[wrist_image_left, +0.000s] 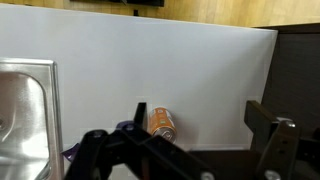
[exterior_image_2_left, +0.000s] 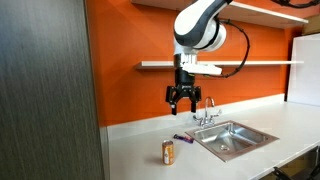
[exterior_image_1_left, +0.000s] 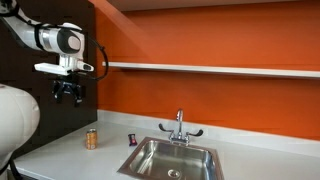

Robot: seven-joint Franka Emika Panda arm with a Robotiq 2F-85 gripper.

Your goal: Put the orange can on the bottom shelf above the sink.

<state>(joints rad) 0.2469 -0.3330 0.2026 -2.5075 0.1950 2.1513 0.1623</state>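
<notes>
The orange can [exterior_image_1_left: 92,139] stands upright on the white counter, left of the sink [exterior_image_1_left: 172,158]; it also shows in an exterior view [exterior_image_2_left: 168,151] and in the wrist view [wrist_image_left: 163,124]. My gripper [exterior_image_1_left: 67,97] hangs open and empty well above the can, fingers pointing down; it also shows in an exterior view [exterior_image_2_left: 184,100]. In the wrist view its dark fingers [wrist_image_left: 190,135] are spread wide with nothing between them. The bottom shelf [exterior_image_1_left: 210,69] runs across the orange wall; it also shows in an exterior view [exterior_image_2_left: 160,65]. The sink has a chrome faucet [exterior_image_1_left: 180,125].
A small dark red-purple object [exterior_image_1_left: 132,138] lies on the counter between can and sink, also seen in an exterior view [exterior_image_2_left: 182,137]. A dark wood-grain panel [exterior_image_2_left: 50,90] stands at the counter's end. A second shelf [exterior_image_2_left: 270,12] sits higher on the wall.
</notes>
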